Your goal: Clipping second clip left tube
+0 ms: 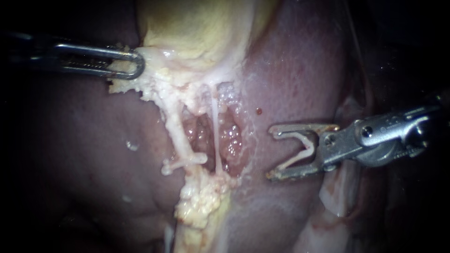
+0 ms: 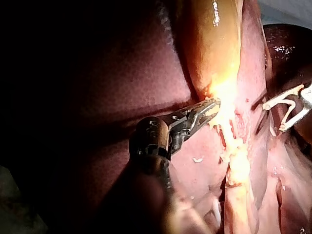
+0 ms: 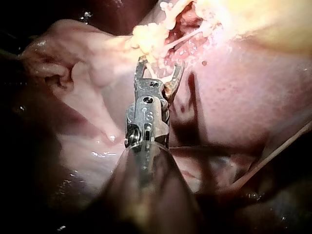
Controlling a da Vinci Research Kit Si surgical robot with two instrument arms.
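The left tube, thick and whitish, runs down from the gallbladder and carries one white clip across its lower part. The thin right tube runs beside it. My right instrument stands to the right of both tubes, apart from them, over the liver. Its jaws stand wide apart with a white V-shaped clip seated between them; the same instrument and clip show in the right wrist view. My left instrument is shut on pale tissue at the gallbladder's lower edge.
Yellow lumpy fat lies below the clipped tube. Raw pink tissue shows in the window between and beside the tubes. A small red spot sits on the liver. Pale folds of tissue lie under the right instrument's shaft.
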